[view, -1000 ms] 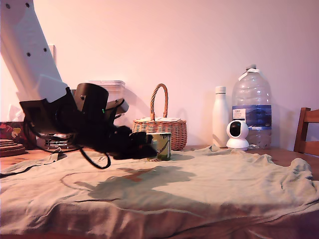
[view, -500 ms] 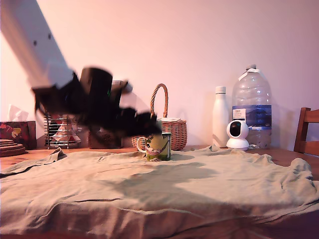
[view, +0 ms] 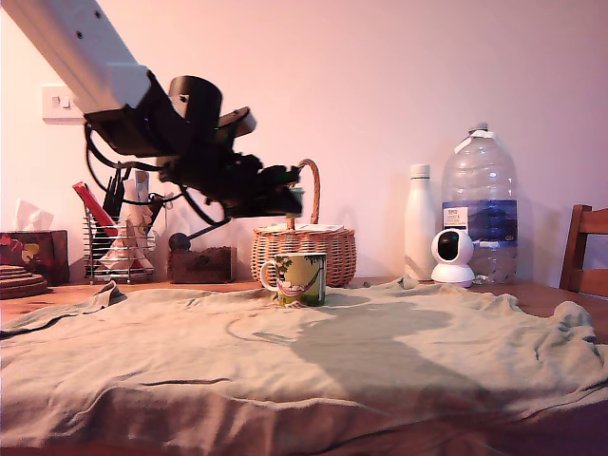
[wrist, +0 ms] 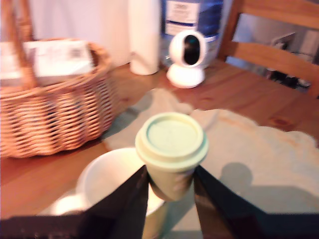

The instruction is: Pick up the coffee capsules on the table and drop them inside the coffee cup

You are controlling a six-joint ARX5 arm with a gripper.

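One coffee capsule (wrist: 172, 152), muted green with a paler flat rim, sits pinched between the two dark fingers of the gripper (wrist: 170, 191), the jaws closed to its tapered body and holding it with the wide end facing the wrist camera. In the exterior view the gripper (view: 285, 190) hangs in the air above the printed coffee cup (view: 298, 278), which stands on the wrinkled olive-beige cloth (view: 380, 351) covering the table (view: 560, 296). By my reading the carry is the step in hand: the capsule is lifted away from the cup, but not yet released. The wrist view shows the cup's open cream mouth (wrist: 112, 181) below and partly to one side of the capsule, and the next move is likely a lift higher, away from the cup, with the fingers still closed. The wicker basket (view: 304, 249) stands just behind the cup and its tall handle rises close to the gripper, so room is tight there; toward the camera side the cloth lies open.
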